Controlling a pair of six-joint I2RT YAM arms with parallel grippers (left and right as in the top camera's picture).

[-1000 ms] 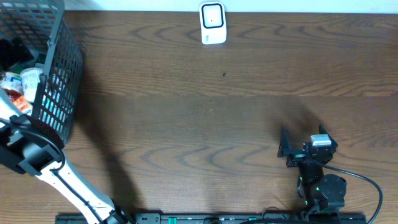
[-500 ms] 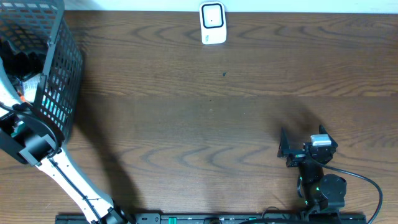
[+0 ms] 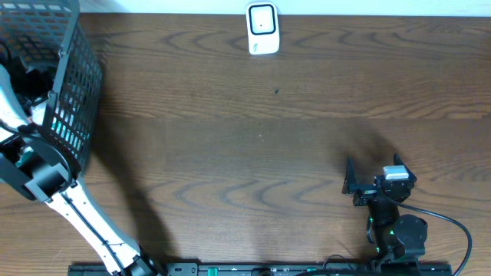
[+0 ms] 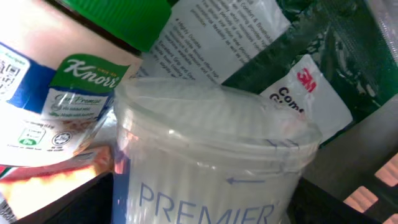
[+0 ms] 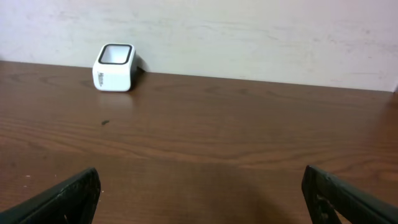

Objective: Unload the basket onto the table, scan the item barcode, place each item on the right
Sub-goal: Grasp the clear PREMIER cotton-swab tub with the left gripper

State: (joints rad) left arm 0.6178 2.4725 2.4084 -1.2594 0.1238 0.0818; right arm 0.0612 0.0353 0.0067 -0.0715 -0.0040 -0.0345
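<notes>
The left arm (image 3: 46, 180) reaches into the basket (image 3: 73, 84), its wrist close over a clear tub (image 4: 211, 155) lying among packets (image 4: 68, 99). The left claw is apart. The right claw (image 5: 200, 177) is raised, fingers wide apart, facing the scanner (image 5: 114, 67).

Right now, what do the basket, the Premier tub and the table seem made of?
Basket: grey open grid, likely plastic or coated wire. Premier tub: translucent glossy plastic, light glinting on its lid. Table: dark wood grain, low sheen, possibly laminate.
</notes>
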